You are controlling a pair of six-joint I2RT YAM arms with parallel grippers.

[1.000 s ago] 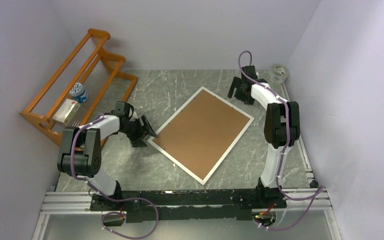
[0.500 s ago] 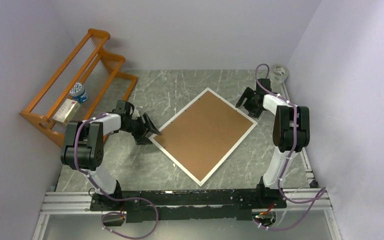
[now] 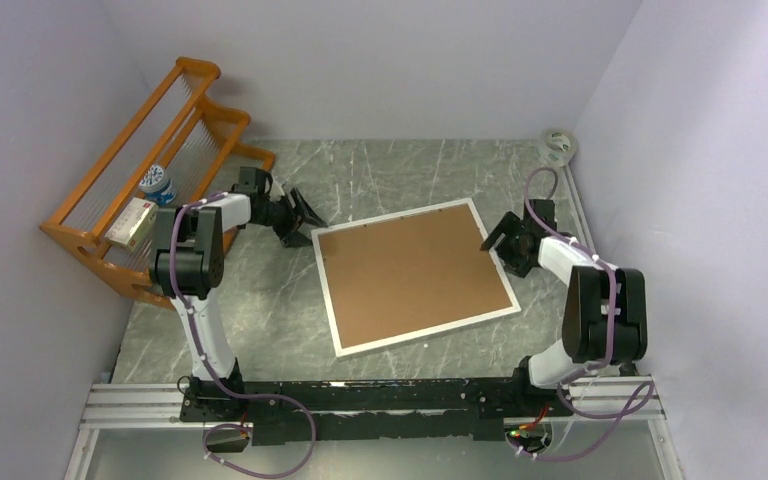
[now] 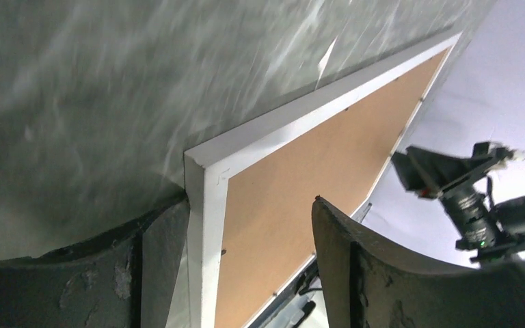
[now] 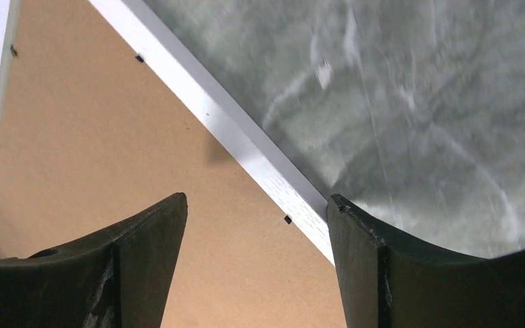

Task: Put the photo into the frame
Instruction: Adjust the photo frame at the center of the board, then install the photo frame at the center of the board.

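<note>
The counter (image 3: pixel 390 170) is grey stone-look, streaked with pale veins like marble, and is closed in by plain walls on three sides. A large frame (image 3: pixel 415 275) lies flat on it near the middle, slightly askew, with its brown hardboard back facing up inside a thin white border and small black clips along the inner edge. An orange wooden rack (image 3: pixel 160 150) stands along the far left side, its feet reaching onto the counter. A small roll of tape (image 3: pixel 558 143) sits in the far right corner. A metal rail (image 3: pixel 360 400) runs along the near edge.
</note>
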